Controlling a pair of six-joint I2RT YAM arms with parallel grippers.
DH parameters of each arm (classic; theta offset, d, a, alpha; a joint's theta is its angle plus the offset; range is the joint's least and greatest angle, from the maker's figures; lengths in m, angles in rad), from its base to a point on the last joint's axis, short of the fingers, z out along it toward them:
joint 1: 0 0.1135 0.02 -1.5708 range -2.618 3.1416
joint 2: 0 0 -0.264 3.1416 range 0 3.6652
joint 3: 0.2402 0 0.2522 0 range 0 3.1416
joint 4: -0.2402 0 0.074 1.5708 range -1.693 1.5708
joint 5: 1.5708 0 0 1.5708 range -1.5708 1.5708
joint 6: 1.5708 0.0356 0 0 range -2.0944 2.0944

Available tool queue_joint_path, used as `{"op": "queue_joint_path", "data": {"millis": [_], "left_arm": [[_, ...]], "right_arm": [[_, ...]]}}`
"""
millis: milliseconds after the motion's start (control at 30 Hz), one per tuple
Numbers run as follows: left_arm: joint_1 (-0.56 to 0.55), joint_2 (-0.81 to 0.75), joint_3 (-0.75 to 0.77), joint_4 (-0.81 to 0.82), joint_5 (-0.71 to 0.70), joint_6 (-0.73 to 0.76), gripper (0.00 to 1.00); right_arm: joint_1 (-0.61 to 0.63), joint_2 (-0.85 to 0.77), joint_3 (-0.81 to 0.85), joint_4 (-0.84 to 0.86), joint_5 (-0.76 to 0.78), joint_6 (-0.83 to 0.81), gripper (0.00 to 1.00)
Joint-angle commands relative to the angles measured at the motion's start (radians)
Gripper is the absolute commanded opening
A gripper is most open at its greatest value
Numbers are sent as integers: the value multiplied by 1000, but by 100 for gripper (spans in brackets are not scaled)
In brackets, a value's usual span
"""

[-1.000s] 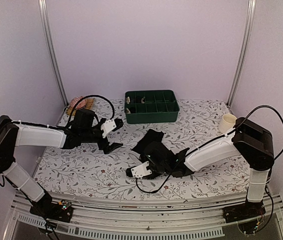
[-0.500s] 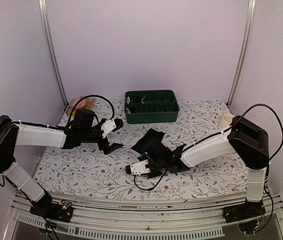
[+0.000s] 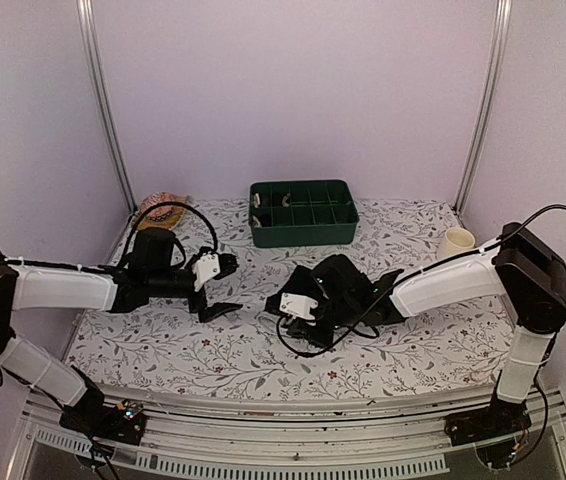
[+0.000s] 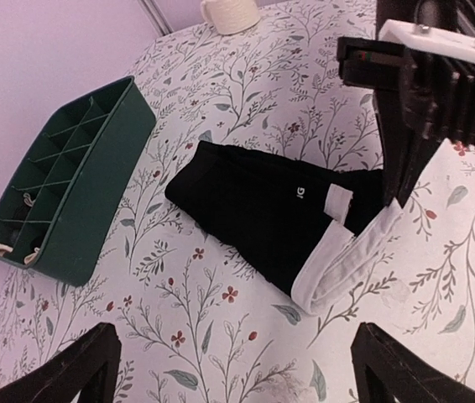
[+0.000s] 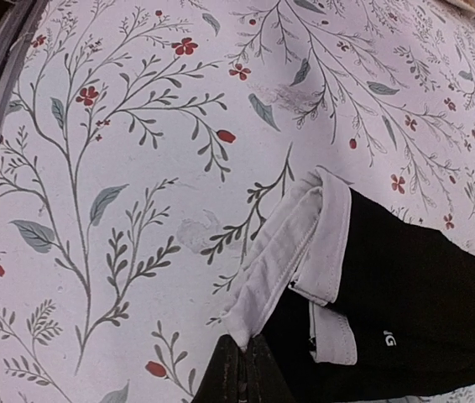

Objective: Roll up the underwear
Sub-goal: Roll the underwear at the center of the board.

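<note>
Centre of the top view: black underwear [image 4: 258,214] lies mostly flat on the floral table [image 3: 163,350], the right gripper [image 5: 239,369] pinched shut on its white waistband corner and the left gripper [image 3: 219,288] wide open and empty at left, so rolling seems barely begun.

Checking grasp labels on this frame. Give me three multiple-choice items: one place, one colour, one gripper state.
1. Where does the green plastic compartment tray sit in the top view?
A. near edge
B. back centre
C. far right

2. What colour is the waistband of the black fabric underwear?
A. white
B. orange
C. green

3. What is the right gripper doing?
A. open above the cloth
B. shut on the waistband
C. shut on a cup

Answers:
1. B, the tray stands by the rear wall.
2. A, the left wrist view shows a white band.
3. B, the right wrist view shows it pinching the white edge.
</note>
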Motion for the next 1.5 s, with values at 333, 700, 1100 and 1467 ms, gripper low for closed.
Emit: {"op": "queue_joint_path", "data": {"millis": [333,700,1100,1467], "left_arm": [[-245,-69,-95,37,-96,260,98],[-391,152,27,-27,-190,320,92],[-447,374,244,-81,-310,252,78],[-450,468,356,-202,-297,184,62]], "right_arm": [[-115,-41,-199,186,-369,594,2],[-220,-73,-318,401,-442,956,2],[-240,-19,-307,402,-416,1103,2],[-259,-21,-328,396,-405,1147,3]]}}
